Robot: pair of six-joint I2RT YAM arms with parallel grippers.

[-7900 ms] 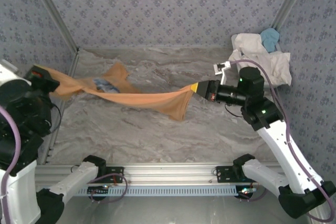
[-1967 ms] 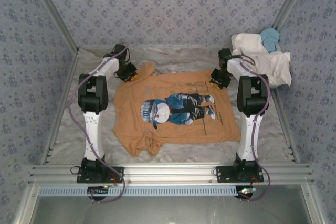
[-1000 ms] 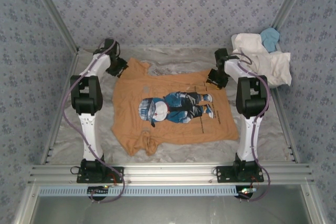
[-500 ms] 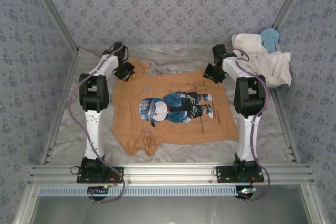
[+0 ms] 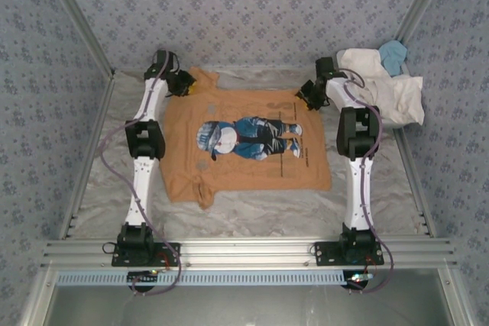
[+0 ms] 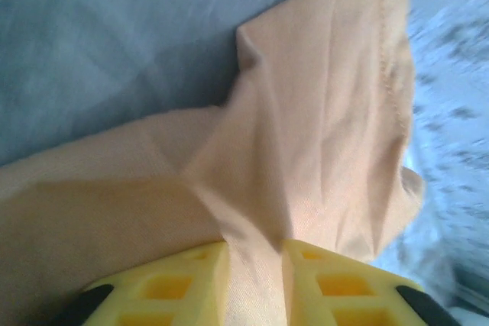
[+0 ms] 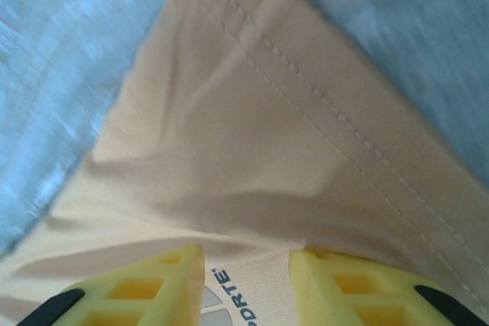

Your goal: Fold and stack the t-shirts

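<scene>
The tan-orange t-shirt (image 5: 244,162) lies flat over the middle of the table (image 5: 260,210), low enough to pass above. The left arm (image 5: 145,141) stretches along its 9 o'clock edge, the right arm (image 5: 356,135) along its 3 o'clock edge, fencing both sides. A heap of white and blue shirts (image 5: 386,85) fills the 2 o'clock corner. Bare tabletop runs at 6 o'clock, before the rail (image 5: 244,250), and narrowly at 12 o'clock under the wall (image 5: 244,13).

Two slim white arms, left arm (image 5: 140,181) and right arm (image 5: 357,181), with black joint housings (image 5: 145,141) and black bases (image 5: 139,243). Thin purple cables (image 5: 101,164) trail alongside. Wrists end in yellow plastic fingers (image 6: 179,284) with square moulded pockets.
</scene>
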